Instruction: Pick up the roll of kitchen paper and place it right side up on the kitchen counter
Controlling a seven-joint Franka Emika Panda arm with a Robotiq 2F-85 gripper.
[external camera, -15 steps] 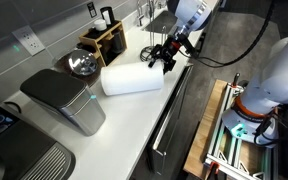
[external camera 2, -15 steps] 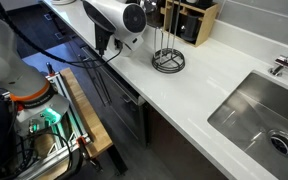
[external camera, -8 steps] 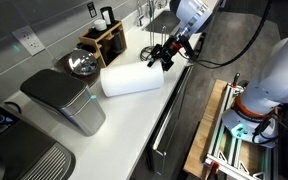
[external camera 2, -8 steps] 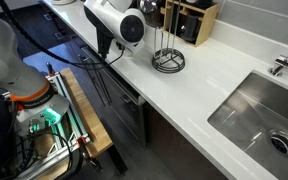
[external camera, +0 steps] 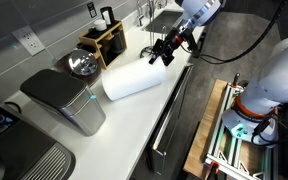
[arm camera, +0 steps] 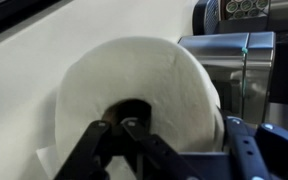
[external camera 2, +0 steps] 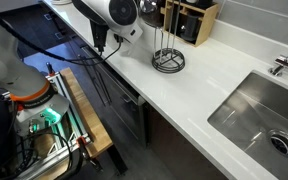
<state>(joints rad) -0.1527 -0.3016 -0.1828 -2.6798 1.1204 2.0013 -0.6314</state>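
The roll of kitchen paper (external camera: 132,79) lies on its side on the white kitchen counter (external camera: 134,122), its end nearest the arm tilted slightly up. My gripper (external camera: 162,54) is at that end. In the wrist view the roll's (arm camera: 154,80) flat end fills the picture with its dark core at lower middle. My gripper (arm camera: 181,128) is shut on the roll's wall, with one finger in the core and the other outside on the right. In an exterior view the arm (external camera 2: 112,14) hides the roll.
Left of the roll stands a grey boxy appliance (external camera: 69,100), with a metal bowl (external camera: 81,65) and a wooden box (external camera: 104,42) by the wall. A wire stand (external camera 2: 167,60), a sink (external camera 2: 259,115) and a tap (external camera 2: 284,62) lie further along the counter (external camera 2: 184,95).
The jaws have closed from wide open onto the roll's end. That end of the roll has risen a little off the counter.
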